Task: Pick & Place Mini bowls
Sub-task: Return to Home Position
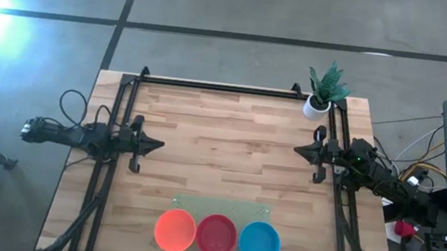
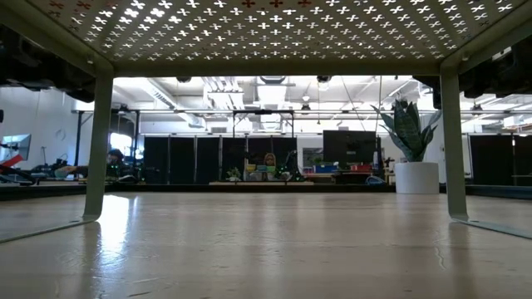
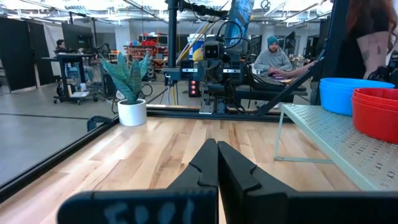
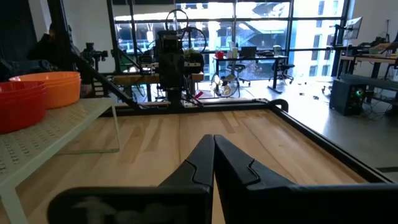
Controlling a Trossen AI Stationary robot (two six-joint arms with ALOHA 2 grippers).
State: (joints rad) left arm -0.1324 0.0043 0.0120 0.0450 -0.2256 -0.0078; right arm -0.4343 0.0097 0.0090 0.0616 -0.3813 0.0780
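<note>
Glossy mini bowls (image 1: 217, 235), orange, red, blue stacks

The bench (image 1: 230, 143) is smooth pale wood; the shelf (image 3: 323, 134) is matt perforated metal; the bowls (image 1: 217, 235) are glossy plastic.

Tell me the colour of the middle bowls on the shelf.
The middle bowls are red; the high view shows this best.

No legible text, brand, number or sign in any view, only pale smeared marks (image 3: 146, 210) on both grippers, not readable
</note>
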